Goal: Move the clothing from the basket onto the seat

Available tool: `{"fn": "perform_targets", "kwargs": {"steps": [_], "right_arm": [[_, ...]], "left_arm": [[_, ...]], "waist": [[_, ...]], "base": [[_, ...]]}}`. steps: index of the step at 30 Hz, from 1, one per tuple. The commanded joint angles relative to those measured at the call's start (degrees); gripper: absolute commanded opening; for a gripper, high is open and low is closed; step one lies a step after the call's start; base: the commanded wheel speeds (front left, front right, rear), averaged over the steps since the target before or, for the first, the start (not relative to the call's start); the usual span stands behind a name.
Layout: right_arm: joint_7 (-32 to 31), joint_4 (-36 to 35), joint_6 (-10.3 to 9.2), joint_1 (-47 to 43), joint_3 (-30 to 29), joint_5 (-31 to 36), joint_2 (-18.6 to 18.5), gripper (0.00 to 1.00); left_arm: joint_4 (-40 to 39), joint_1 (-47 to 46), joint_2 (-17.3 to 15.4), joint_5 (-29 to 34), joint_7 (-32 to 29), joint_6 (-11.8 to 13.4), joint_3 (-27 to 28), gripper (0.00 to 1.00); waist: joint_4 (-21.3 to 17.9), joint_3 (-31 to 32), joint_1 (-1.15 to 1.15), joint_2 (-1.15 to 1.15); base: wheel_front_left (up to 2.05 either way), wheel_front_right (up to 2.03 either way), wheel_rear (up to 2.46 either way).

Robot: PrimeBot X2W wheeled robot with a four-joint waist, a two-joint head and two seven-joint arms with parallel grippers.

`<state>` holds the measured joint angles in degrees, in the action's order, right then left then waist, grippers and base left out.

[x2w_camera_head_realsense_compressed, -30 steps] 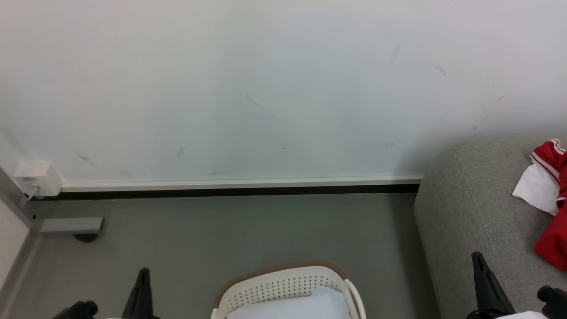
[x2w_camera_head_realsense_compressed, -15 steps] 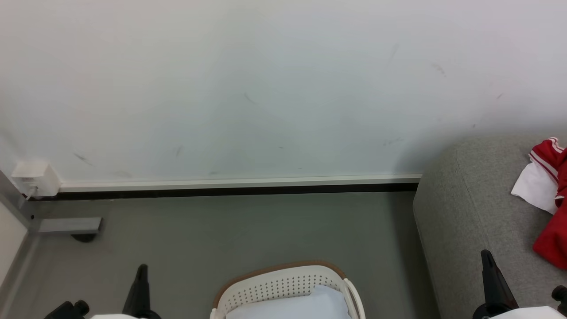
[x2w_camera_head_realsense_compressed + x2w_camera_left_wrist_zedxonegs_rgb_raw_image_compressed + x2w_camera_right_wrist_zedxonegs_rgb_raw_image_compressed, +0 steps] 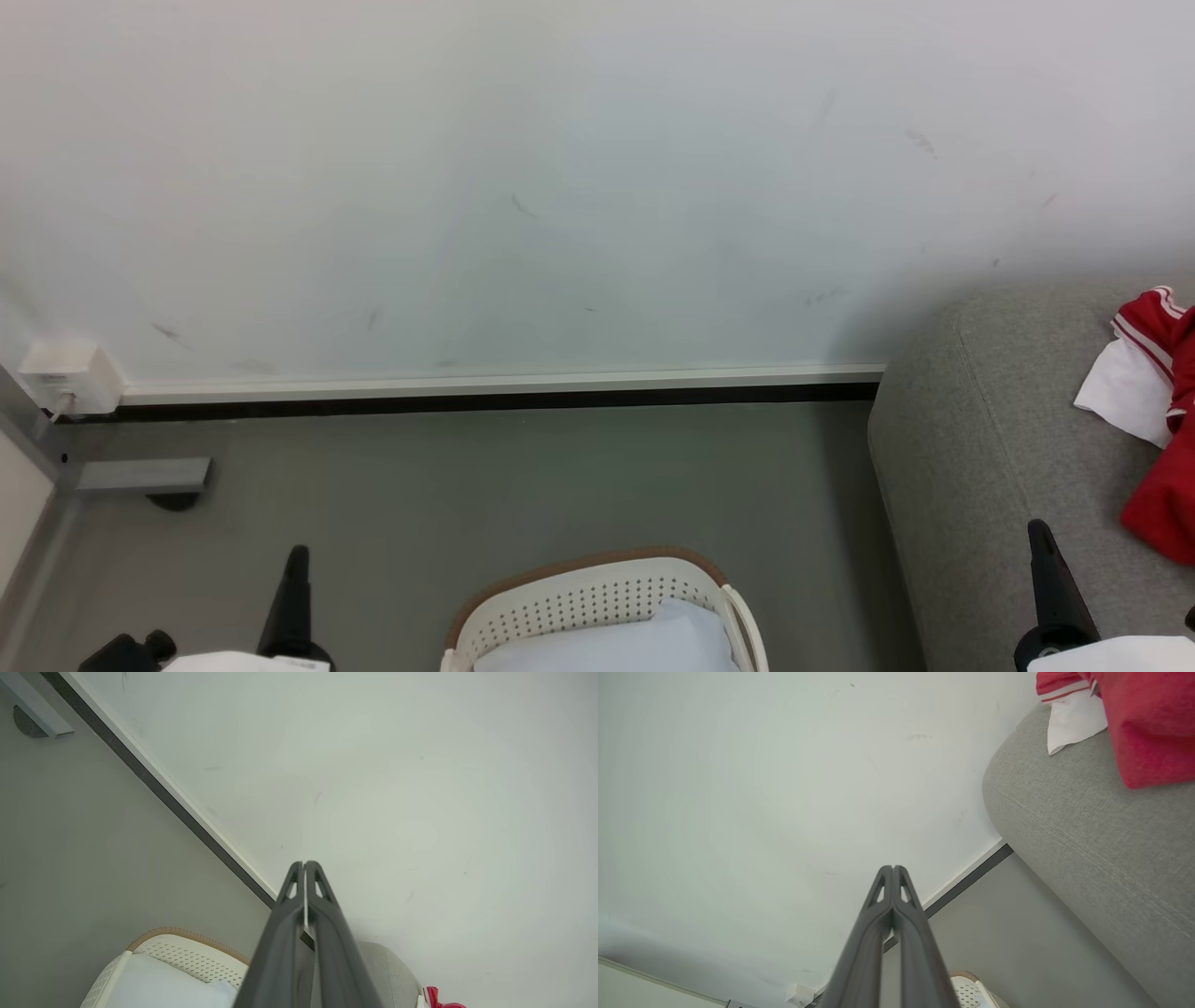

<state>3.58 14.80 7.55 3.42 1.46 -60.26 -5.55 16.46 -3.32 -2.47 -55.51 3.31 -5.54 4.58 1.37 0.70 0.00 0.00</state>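
Observation:
The clothing [image 3: 1160,411], red with a white panel and striped trim, lies on the grey seat [image 3: 990,448] at the right edge; the right wrist view shows the clothing [image 3: 1143,723] on the seat [image 3: 1087,826]. The white basket [image 3: 597,597] with a tan rim stands on the floor at bottom centre, with something pale blue inside. My left gripper [image 3: 297,558] is shut and empty, left of the basket. My right gripper [image 3: 1042,532] is shut and empty, over the seat's front. The fingers press together in the left wrist view [image 3: 304,864] and the right wrist view [image 3: 893,868].
A white wall with a pale skirting strip [image 3: 504,383] runs behind the grey floor. A small white box [image 3: 67,378] sits on the wall at the left, beside a grey metal foot [image 3: 145,476]. Open floor lies between the basket and the wall.
The head view has shifted slightly. My right gripper has drifted to the right over the seat. Both grippers stay shut, and the clothing and the basket lie as before.

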Motion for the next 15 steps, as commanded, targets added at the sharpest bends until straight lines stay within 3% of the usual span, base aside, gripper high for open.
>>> {"fn": "perform_targets", "kwargs": {"steps": [1, 15], "right_arm": [[-0.17, -0.8, -0.04, 1.31, -0.48, -1.27, -0.11, 0.0], [-2.51, -0.87, -0.06, 1.81, -2.22, -8.91, 0.47, 0.0]], "left_arm": [[-0.82, -1.27, -0.44, -1.54, -0.47, -0.35, 0.26, 0.0], [-1.26, -1.79, -0.49, -10.18, -2.8, -0.77, 0.73, 0.0]], "waist": [[-0.01, -0.01, 0.0, 0.0], [-0.27, -0.17, 0.0, 0.0]], "base": [[0.0, 0.0, 0.0], [0.0, 0.0, 0.0]]}}
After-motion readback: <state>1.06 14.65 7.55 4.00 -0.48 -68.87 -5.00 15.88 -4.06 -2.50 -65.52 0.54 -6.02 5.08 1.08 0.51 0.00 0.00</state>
